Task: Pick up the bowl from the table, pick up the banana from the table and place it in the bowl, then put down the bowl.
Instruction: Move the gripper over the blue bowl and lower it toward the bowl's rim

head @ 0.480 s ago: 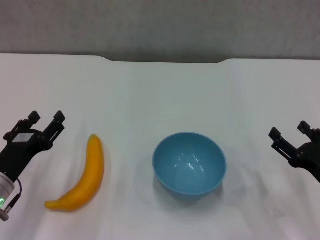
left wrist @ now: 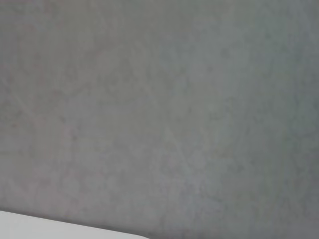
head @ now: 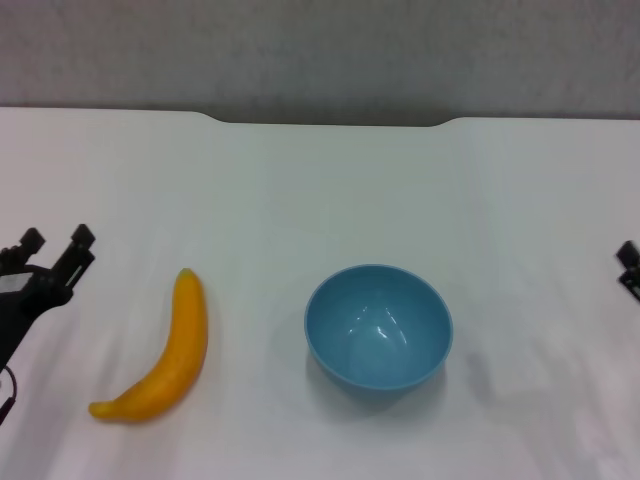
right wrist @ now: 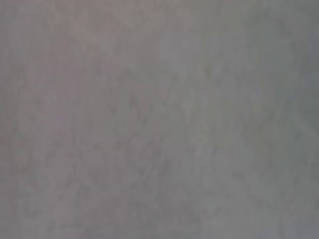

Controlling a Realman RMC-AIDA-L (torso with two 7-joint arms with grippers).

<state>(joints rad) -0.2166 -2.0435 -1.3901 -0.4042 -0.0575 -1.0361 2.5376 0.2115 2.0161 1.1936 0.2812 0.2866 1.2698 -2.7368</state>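
At the table's left edge, left gripper (head: 50, 245): jaws open, gripping nothing.
Right gripper (head: 630, 268): barely showing; jaw state unclear.
Banana (head: 160, 354): lying beside bowl (head: 379, 326) on table (head: 330, 190).
Risk: glossy bowl sliding under a one-sided rim grip.

The left wrist view shows a plain grey wall (left wrist: 159, 109) filling nearly the whole frame, with a faintly mottled, uniform surface. A narrow strip of the white table (left wrist: 45, 230) shows at one corner, its edge running at a slight slant against the wall. The arm's own fingers do not appear, so no position relative to them can be given.
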